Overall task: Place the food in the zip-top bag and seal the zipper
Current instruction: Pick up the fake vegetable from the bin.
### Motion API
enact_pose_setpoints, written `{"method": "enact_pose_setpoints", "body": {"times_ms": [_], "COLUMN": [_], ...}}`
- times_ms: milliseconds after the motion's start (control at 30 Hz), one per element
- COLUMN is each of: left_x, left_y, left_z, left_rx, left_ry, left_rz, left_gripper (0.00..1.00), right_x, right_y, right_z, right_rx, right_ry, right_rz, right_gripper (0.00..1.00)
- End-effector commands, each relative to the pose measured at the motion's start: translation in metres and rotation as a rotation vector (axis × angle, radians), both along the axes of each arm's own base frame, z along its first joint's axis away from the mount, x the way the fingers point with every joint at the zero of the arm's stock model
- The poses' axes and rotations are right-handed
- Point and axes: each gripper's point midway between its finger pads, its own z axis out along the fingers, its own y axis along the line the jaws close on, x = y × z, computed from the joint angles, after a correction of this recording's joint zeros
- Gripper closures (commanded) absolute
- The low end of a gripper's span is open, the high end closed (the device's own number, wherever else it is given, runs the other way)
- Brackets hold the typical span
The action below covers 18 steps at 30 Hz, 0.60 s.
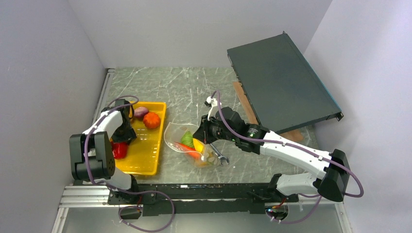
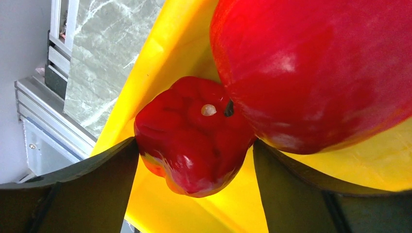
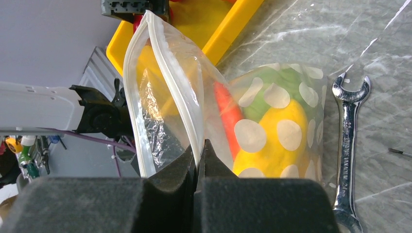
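Observation:
The clear zip-top bag (image 1: pixel 187 143) with white dots (image 3: pixel 286 136) lies right of the yellow tray (image 1: pixel 145 158), mouth toward the tray. Inside it are a green cabbage (image 3: pixel 286 80), a yellow pepper (image 3: pixel 272 145) and an orange carrot (image 3: pixel 228 114). My right gripper (image 1: pixel 201 133) (image 3: pixel 199 150) is shut on the white zipper strip (image 3: pixel 170 53) and holds the mouth open. My left gripper (image 1: pixel 121 141) (image 2: pixel 194 145) is in the tray, its fingers (image 2: pixel 107 179) closing on both sides of a small red pepper (image 2: pixel 194 141) (image 1: pixel 119 149). A bigger red piece (image 2: pixel 316 73) lies against it. An orange piece (image 1: pixel 151 120) and a purple piece (image 1: pixel 141 112) lie at the tray's far end.
A steel wrench (image 1: pixel 219 156) (image 3: pixel 347 141) lies beside the bag's closed end. A large dark flat panel (image 1: pixel 282 82) leans at the back right over a wooden strip (image 1: pixel 245 104). Grey walls close in the left, back and right sides.

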Motion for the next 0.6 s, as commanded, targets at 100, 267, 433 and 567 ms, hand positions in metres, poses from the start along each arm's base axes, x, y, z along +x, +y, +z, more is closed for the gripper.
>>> {"method": "enact_pose_setpoints", "body": {"times_ms": [100,267,433,567], "left_x": [0.019,0.025,0.031,0.036], "left_y": [-0.015,-0.026,-0.035,-0.048], "left_z": [0.003,0.015,0.038,0.067], "left_rx": [-0.113,-0.152,-0.106,-0.051], "left_ry": [-0.08,-0.144,-0.229,-0.35], "left_rz": [-0.08,-0.146,-0.223,-0.302], "left_gripper": [0.37,0.52,0.51,0.53], "right_x": [0.003,0.003,0.004,0.005], "right_y": [0.009,0.009,0.007,0.008], "right_z": [0.028,0.027,0.028,0.027], "right_rx": [0.067,0.062,0.063,0.052], "right_ry": [-0.023,-0.018,-0.024,-0.019], "right_rz": [0.009,0.01,0.001,-0.001], "right_gripper": [1.0,1.0,1.0,1.0]}}
